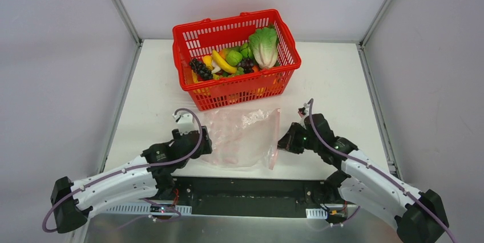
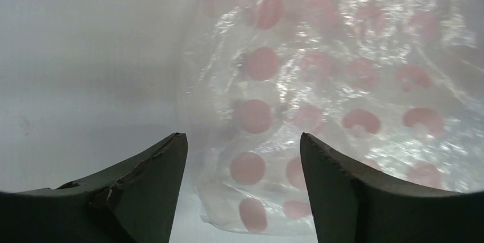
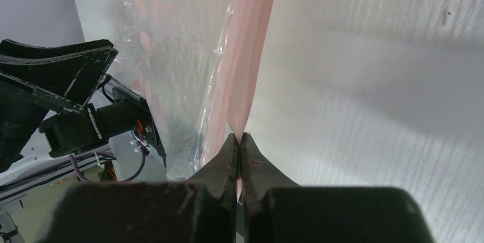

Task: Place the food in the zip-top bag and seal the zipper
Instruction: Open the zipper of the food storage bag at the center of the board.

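A: What is held by the right gripper [image 3: 240, 140]?

B: The thin pink zipper strip [image 3: 251, 55] is pinched between its closed fingers, along the right edge of the clear crinkly pink-dotted zip-top bag [image 1: 240, 134], which is laid near the middle of the table's [image 1: 342, 77] near edge. The left gripper [image 2: 242, 140] is spread wide at the bag's left side; nothing is gripped.

A: And the food?

B: The plastic toy fruits and vegetables [image 1: 240, 57] are heaped in the red mesh plastic basket [image 1: 245, 92] toward the far edge.

A: What could be spoiled?

B: If both zipper layers are pinched together, no mouth would be opened by a lift. With the left side unheld, the film could merely be dragged.
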Tool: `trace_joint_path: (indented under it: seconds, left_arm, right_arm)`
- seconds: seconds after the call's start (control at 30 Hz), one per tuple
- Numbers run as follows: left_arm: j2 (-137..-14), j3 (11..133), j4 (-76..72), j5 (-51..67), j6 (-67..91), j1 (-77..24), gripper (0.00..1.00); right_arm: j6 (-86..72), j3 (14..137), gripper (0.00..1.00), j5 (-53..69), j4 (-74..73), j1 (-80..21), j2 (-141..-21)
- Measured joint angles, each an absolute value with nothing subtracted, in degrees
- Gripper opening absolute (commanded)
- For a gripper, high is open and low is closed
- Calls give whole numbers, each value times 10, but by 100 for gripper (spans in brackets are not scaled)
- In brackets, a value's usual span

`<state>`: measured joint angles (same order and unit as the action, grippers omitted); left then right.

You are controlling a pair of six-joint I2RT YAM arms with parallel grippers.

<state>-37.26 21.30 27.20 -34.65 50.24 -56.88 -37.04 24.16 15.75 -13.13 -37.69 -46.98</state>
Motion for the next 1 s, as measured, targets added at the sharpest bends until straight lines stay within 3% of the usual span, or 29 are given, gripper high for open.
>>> trace_joint_path:
  seconds: [0.23,0.4,0.8,1.0]
  left_arm:
    - [-379,331,262,-258,417,-569,76]
    - [-435,429,239,-200,356,-571,76]
    - [-498,469,188,-118,301,-574,78]
    - [-499,470,175,-99,298,-574,79]
  right_arm:
    - [-370,242,0,152,-110,-377,-402]
    - [-363,274,0,80,-156,-377,-314]
    - [-293,633,0,-262,-442,-377,-326]
    - [-234,757,0,-246,-534,-376,-423]
